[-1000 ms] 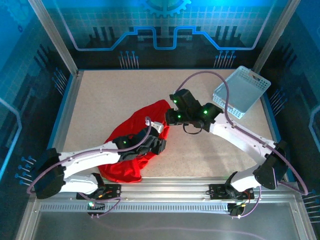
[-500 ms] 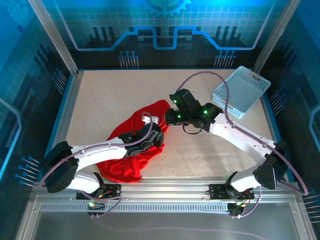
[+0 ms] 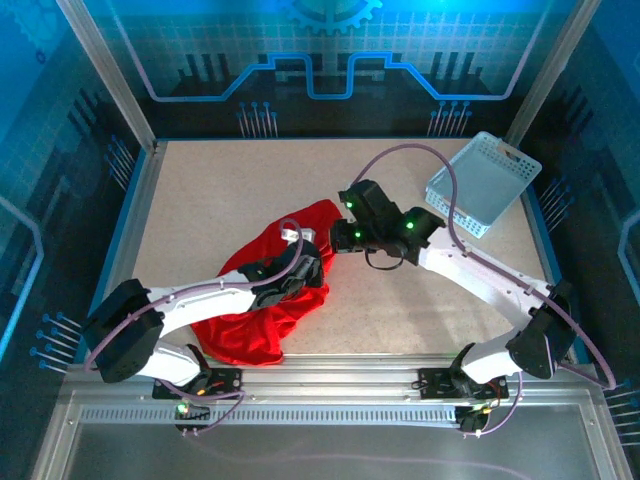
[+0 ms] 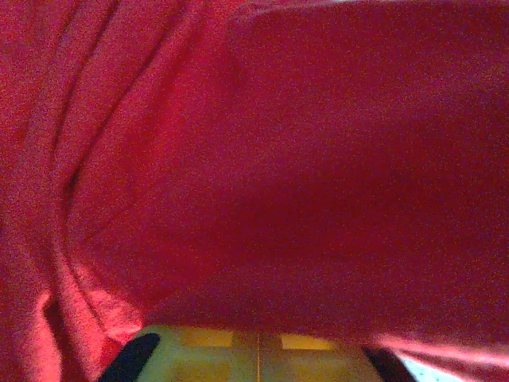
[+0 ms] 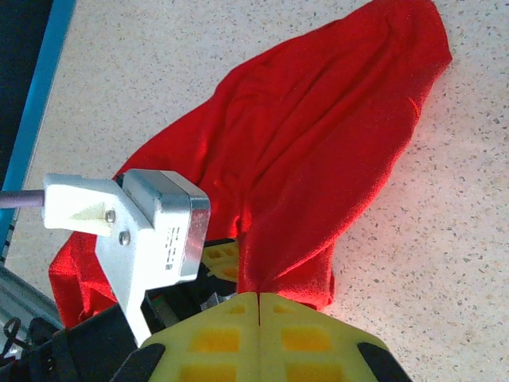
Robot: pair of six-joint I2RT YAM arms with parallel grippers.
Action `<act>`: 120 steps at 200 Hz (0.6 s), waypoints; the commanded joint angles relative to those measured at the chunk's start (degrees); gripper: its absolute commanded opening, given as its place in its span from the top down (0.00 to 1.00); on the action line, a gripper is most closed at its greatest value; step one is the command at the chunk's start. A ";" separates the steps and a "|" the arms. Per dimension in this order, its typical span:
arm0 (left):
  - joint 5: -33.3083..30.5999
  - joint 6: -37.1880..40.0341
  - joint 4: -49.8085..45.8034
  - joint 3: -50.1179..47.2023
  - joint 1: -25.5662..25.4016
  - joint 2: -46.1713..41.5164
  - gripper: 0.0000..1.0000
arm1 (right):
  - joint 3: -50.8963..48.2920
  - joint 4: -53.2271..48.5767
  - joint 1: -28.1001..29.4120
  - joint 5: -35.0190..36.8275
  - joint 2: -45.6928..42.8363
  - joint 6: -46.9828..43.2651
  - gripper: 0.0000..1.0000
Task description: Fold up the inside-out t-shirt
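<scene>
Inside-out t-shirt (image 3: 248,335), bright red, lies crumpled on the table (image 3: 220,190), front-left of centre, bunched and creased, not flat. One end is pulled up into a narrow peak toward the middle. Right end effector (image 5: 259,301) has its pads together, clamped on a fold of the shirt at the peak's edge. Left end effector (image 4: 258,344) sits on the heap just beside the right one, pads together, tips buried under red fabric; cannot tell if cloth is pinched between them. Light blue mesh basket (image 3: 482,185) is tilted at the far right corner, well apart from the shirt.
</scene>
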 commanded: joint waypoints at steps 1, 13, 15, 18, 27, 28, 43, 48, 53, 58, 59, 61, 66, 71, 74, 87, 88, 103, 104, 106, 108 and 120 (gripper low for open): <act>3.20 0.50 3.75 0.57 0.12 -0.19 1.00 | -1.03 -0.24 -0.01 2.24 -0.74 1.07 1.00; 3.53 0.75 4.79 -0.37 -0.07 -1.12 1.00 | -1.13 -0.21 -0.45 2.39 -0.59 1.06 1.00; 3.57 0.83 4.96 -0.56 -0.07 -1.28 1.00 | -1.19 -0.21 -0.47 2.49 -0.61 1.02 1.00; 3.59 0.86 5.18 -0.83 -0.15 -1.54 1.00 | -1.17 -0.25 -0.54 2.61 -0.53 1.06 1.00; 3.83 1.05 5.91 -1.60 -0.27 -2.19 1.00 | -1.13 -0.33 -0.82 2.75 -0.43 1.01 1.00; 3.84 1.09 6.05 -1.66 -0.34 -2.26 1.00 | -1.13 -0.31 -0.82 2.77 -0.43 1.05 1.00; 3.69 1.13 5.58 -2.10 -0.57 -2.83 1.00 | -1.13 -0.03 -0.91 2.77 -0.40 1.01 1.00; 3.69 1.04 5.56 -2.31 -0.66 -3.08 1.00 | -1.07 -0.03 -1.03 2.76 -0.42 1.08 1.00; 3.72 1.03 5.80 -2.70 -0.75 -3.32 1.00 | -0.97 -0.03 -1.05 2.85 -0.34 1.00 1.00; 3.75 1.03 6.07 -3.00 -0.92 -3.53 1.00 | -0.95 -0.11 -1.05 3.03 -0.34 0.95 1.00; 3.80 1.03 6.13 -3.10 -0.93 -3.59 1.00 | -0.95 -0.11 -1.07 3.08 -0.34 0.98 1.00; 3.77 1.03 6.22 -3.29 -1.05 -3.68 1.00 | -0.91 -0.12 -1.15 3.12 -0.35 0.99 1.00; 3.84 1.03 6.55 -3.74 -1.31 -4.01 1.00 | -0.86 -0.18 -1.26 3.13 -0.27 0.98 1.00; 3.72 1.20 7.13 -4.20 -1.74 -4.44 1.00 | -0.91 -0.27 -1.51 3.09 -0.19 0.99 1.00; 3.70 1.29 7.49 -4.57 -2.05 -4.70 1.00 | -0.87 -0.36 -1.70 3.08 -0.11 1.00 1.00; 3.21 1.84 8.93 -6.23 -3.64 -6.17 1.00 | -0.92 -0.60 -2.63 3.05 0.09 1.04 1.00; 3.13 1.88 9.01 -6.39 -3.74 -6.27 1.00 | -0.89 -0.62 -2.74 3.00 0.18 1.06 1.00; 2.19 2.92 10.47 -8.31 -5.92 -8.33 1.00 | -0.69 -0.91 -4.21 2.62 0.66 1.26 1.00; 2.14 3.03 10.57 -8.39 -6.07 -8.49 1.00 | -0.64 -0.95 -4.28 2.61 0.68 1.22 1.00; 1.99 3.18 10.76 -8.77 -6.36 -8.77 1.00 | -0.61 -0.92 -4.57 2.52 0.70 1.25 1.00; 1.73 3.29 10.92 -9.01 -6.63 -9.10 1.00 | -0.60 -0.91 -4.71 2.36 0.77 1.30 1.00; 0.83 3.98 11.63 -10.41 -8.05 -10.53 1.00 | -0.26 -0.67 -5.64 1.73 1.35 1.26 1.00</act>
